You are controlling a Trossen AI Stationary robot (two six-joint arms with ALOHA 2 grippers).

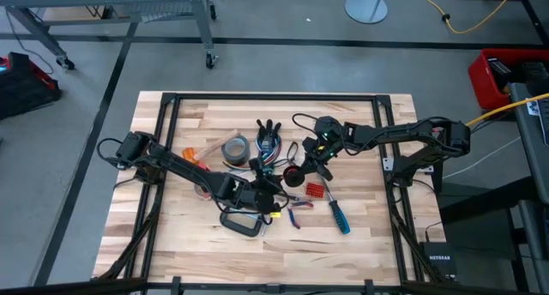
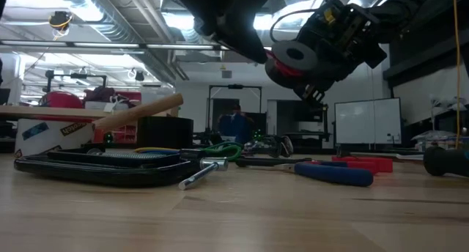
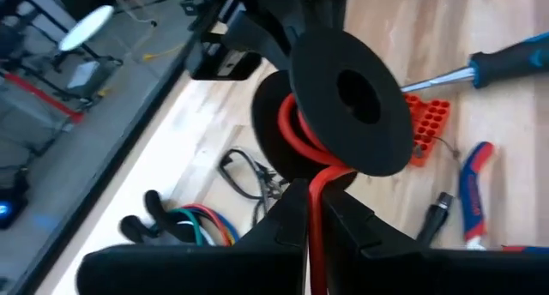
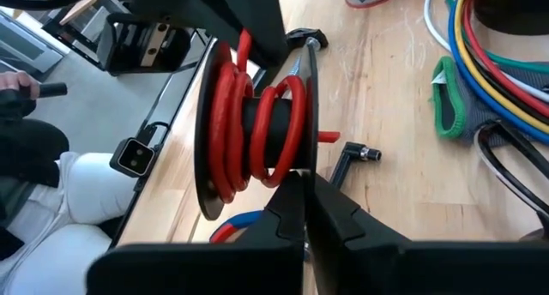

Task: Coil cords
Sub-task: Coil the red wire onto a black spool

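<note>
While several red cord (image 4: pixel 257 132) turns are sitting on the black spool (image 3: pixel 347 102), the right gripper (image 4: pixel 304 185) is clamping its flange, the left gripper (image 3: pixel 316 201) is pinching the cord; other cords (image 1: pixel 268 147) are lying uncoiled.

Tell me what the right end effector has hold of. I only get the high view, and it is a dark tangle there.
Observer: The right end effector is shut on the rim of a black spool with red cord wound round its core.
Operator: Report the left one.
Observer: The left end effector pinches the red cord's free run just short of the spool.
Operator: Say whether the spool rests on the table.
Observer: No. In the low view it hangs clear above the table.
</note>
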